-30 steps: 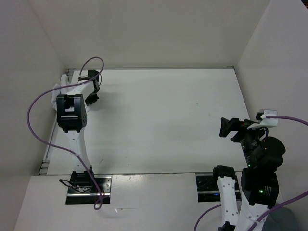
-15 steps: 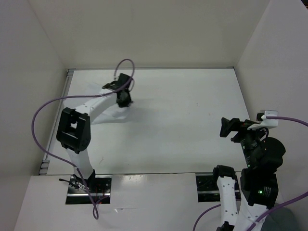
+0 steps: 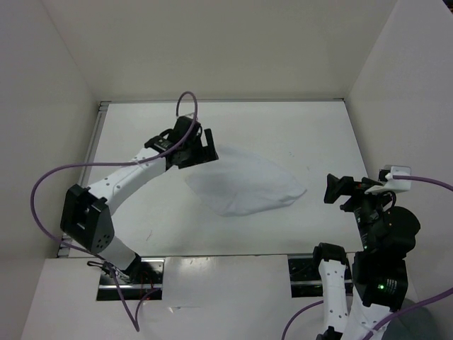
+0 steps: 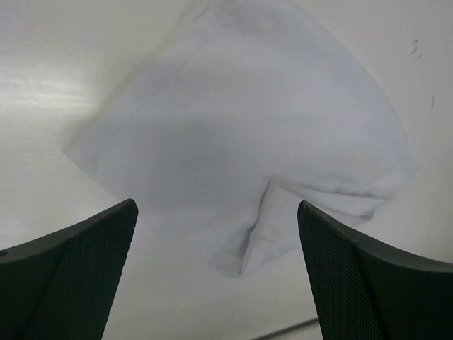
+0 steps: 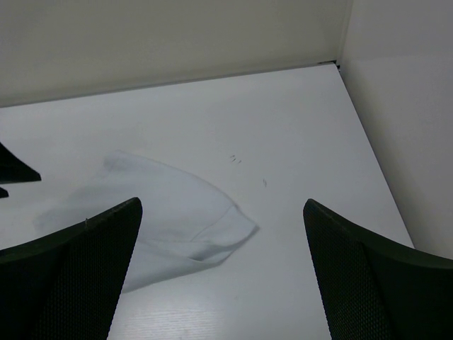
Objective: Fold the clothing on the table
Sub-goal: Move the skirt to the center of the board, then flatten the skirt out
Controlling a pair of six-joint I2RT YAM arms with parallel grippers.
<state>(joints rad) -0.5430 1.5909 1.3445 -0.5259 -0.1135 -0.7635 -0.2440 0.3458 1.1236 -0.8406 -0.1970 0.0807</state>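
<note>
Clothing (image 3: 244, 185) lies loosely spread near the middle of the desk (image 3: 297, 127), with one corner curled under itself (the end nearer the right arm, I think). The left fingers (image 4: 78, 276) hang wide open just beside its far-left corner, gripping nothing. The right fingers (image 5: 71, 269) are equally spread, well apart from it. Best to flatten that curled corner first, then pinch two edge corners low and cleanly before folding across.
</note>
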